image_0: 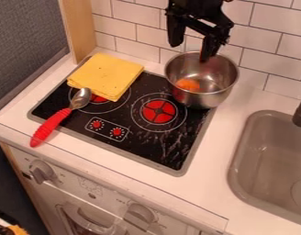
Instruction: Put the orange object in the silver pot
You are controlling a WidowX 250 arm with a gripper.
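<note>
Surface: white toy-kitchen countertop point(223, 153) with inset black stovetop point(141, 143) and grey rounded sink point(263, 151) | rear left of stovetop: yellow folded square cloth point(105, 75), partly over a burner ring | left edge: metal spoon with red handle point(50, 127), its handle reaching onto the countertop | rear right: round silver metal pot point(208, 99) stands upright

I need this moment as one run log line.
claw: open, over silver pot; orange object: inside pot; placement: appears done; yellow cloth: on stove; red-handled spoon: across stove edge
</note>
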